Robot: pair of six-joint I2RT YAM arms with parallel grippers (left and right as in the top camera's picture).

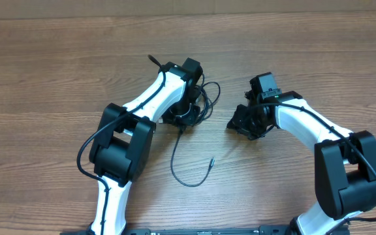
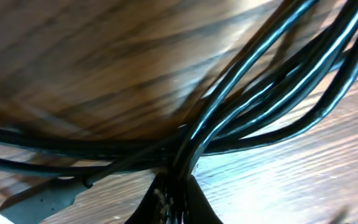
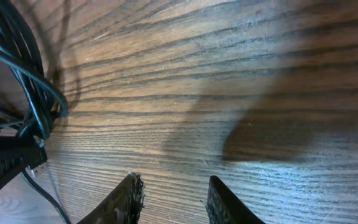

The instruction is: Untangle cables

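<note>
**Cables bunched in one grip, one end lying free**

Table [image 1: 57, 78] of wood grain carried everything, and no box, tray or other container showed on it, so nothing was held in anything.

The cables [image 2: 272, 93] lay as a looped black bundle near the middle of the table, under the wrist of the left arm. They looked thin, light and limp. By that look they would follow a pull rather than hold a shape, and their glossy jackets would likely slide through a loose pinch. A hard tug seemed apt to tighten the knot, not free it.

The left tool [image 2: 174, 186] was closed down on several strands together where they converged. The right tool [image 3: 173, 196] stood partly open over bare wood with nothing between its fingers, and the bundle sat just off to one side of it.

One loose strand [image 1: 172, 166] trailed out of the bundle towards the robot and curled back up, ending in a small plug [image 1: 211, 160] well apart from the knot. That free length, just behind the plug, looked the best place to take hold. The stiffer connector would stop a slipping grip, and only one cord would be pulled.
</note>
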